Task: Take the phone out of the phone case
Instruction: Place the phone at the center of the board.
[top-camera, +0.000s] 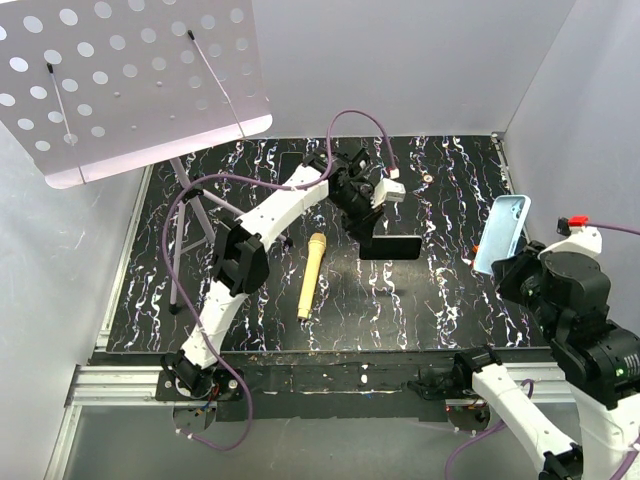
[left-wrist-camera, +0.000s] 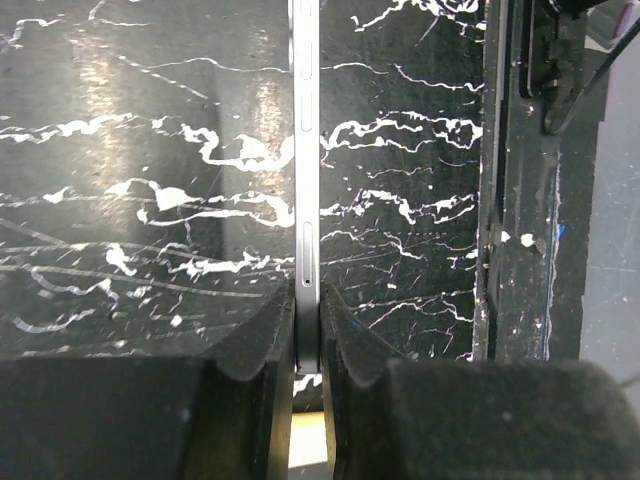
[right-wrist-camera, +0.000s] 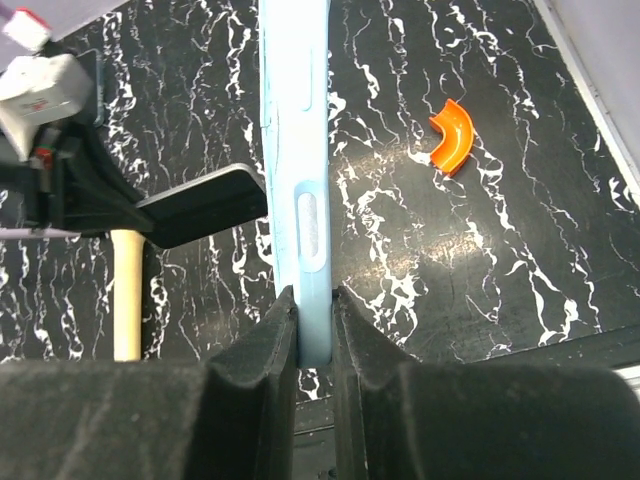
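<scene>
The phone (top-camera: 392, 247) is a thin dark slab held edge-on over the middle of the black marbled table (top-camera: 440, 300). My left gripper (top-camera: 360, 225) is shut on its left end. In the left wrist view the phone's grey edge (left-wrist-camera: 306, 150) runs straight up from between the pads of that gripper (left-wrist-camera: 307, 312). The light blue phone case (top-camera: 503, 233) is apart from the phone, raised at the right. My right gripper (top-camera: 512, 264) is shut on its lower end. In the right wrist view the case (right-wrist-camera: 298, 120) rises from that gripper (right-wrist-camera: 314, 300), with the phone (right-wrist-camera: 205, 205) behind it to the left.
A yellow microphone (top-camera: 312, 275) lies on the table left of the phone. An orange curved piece (right-wrist-camera: 452, 135) sits on the table to the right of the phone. A white perforated plate on a stand (top-camera: 130, 80) overhangs the back left corner. White walls enclose the table.
</scene>
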